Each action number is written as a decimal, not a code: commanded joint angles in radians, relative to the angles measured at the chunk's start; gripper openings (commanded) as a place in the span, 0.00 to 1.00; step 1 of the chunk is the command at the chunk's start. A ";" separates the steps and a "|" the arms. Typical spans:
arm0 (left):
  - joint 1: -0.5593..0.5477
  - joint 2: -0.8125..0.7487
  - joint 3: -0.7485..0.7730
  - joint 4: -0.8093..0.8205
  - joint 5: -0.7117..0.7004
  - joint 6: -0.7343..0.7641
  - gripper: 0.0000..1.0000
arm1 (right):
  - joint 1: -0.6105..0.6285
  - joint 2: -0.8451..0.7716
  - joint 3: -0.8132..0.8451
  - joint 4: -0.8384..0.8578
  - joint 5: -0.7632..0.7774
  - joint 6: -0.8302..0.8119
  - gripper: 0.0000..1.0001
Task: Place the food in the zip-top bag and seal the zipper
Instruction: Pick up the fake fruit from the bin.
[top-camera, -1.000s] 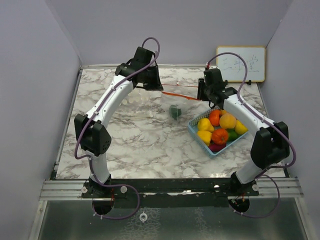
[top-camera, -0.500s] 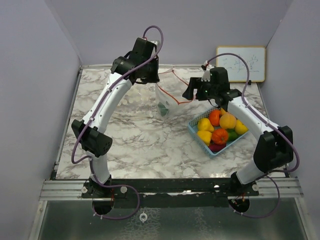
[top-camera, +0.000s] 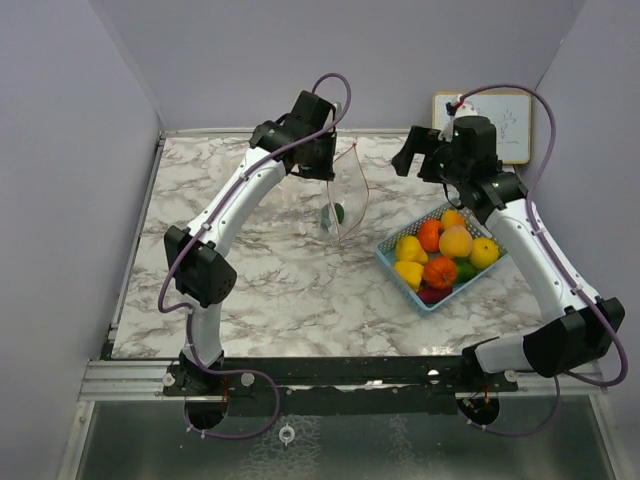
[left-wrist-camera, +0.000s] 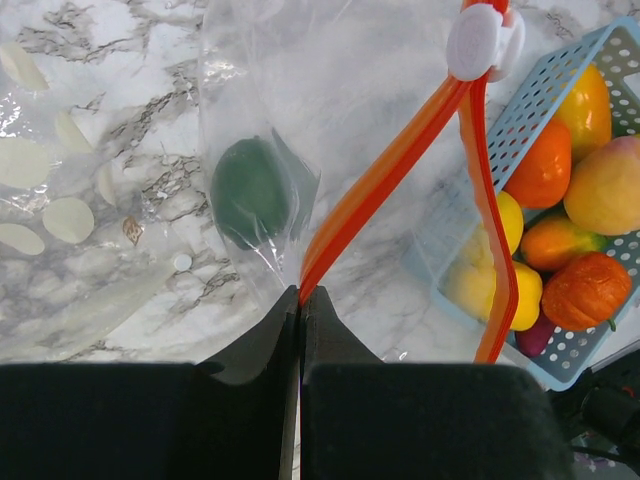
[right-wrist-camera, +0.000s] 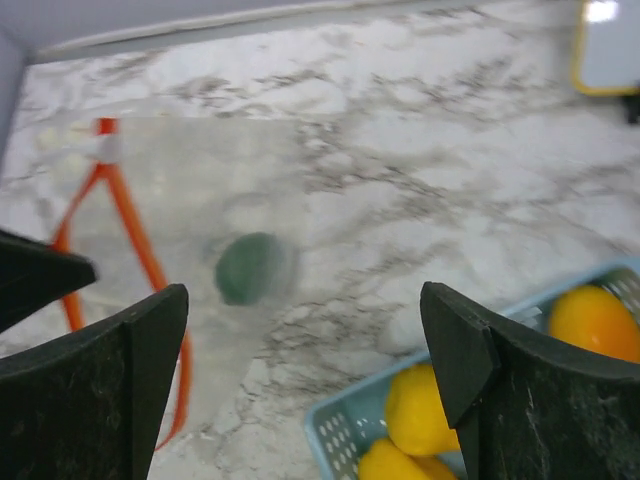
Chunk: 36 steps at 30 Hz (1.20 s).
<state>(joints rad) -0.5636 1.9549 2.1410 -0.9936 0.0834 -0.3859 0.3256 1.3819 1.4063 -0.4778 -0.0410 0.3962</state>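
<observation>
The clear zip-top bag (top-camera: 347, 200) hangs from my left gripper (top-camera: 324, 174), which is shut on the middle of one side of its open orange zipper strip (left-wrist-camera: 375, 185). In the left wrist view the jaws (left-wrist-camera: 300, 297) pinch the strip, and the white slider (left-wrist-camera: 478, 40) sits at its far end. One green food piece (left-wrist-camera: 250, 190) lies inside the bag (right-wrist-camera: 200, 200). The remaining food (top-camera: 441, 256), yellow, orange, green and dark red, fills the light blue basket (top-camera: 402, 282). My right gripper (top-camera: 413, 160) is raised beside the bag, open and empty, its fingers (right-wrist-camera: 305, 300) spread wide.
A small whiteboard (top-camera: 498, 126) leans on the back wall at the right. The basket (left-wrist-camera: 530, 100) stands just right of the hanging bag. Walls close in the marble table (top-camera: 270, 270) on three sides.
My right gripper let go of the zipper strip, opened wide and rose toward the back right. The bag, stretched between both grippers before, now hangs from the left gripper, which barely moved.
</observation>
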 joint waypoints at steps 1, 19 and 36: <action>-0.002 0.003 -0.008 0.049 0.048 0.014 0.00 | -0.088 0.008 -0.001 -0.321 0.330 0.032 1.00; -0.004 0.018 -0.047 0.127 0.147 0.004 0.00 | -0.179 0.072 -0.298 -0.327 0.414 0.044 0.99; -0.004 0.013 -0.046 0.117 0.133 -0.005 0.00 | -0.201 0.058 -0.282 -0.299 0.345 -0.037 0.51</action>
<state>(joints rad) -0.5652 1.9671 2.0769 -0.8864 0.1986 -0.3870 0.1295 1.5105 1.0527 -0.7559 0.3214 0.3748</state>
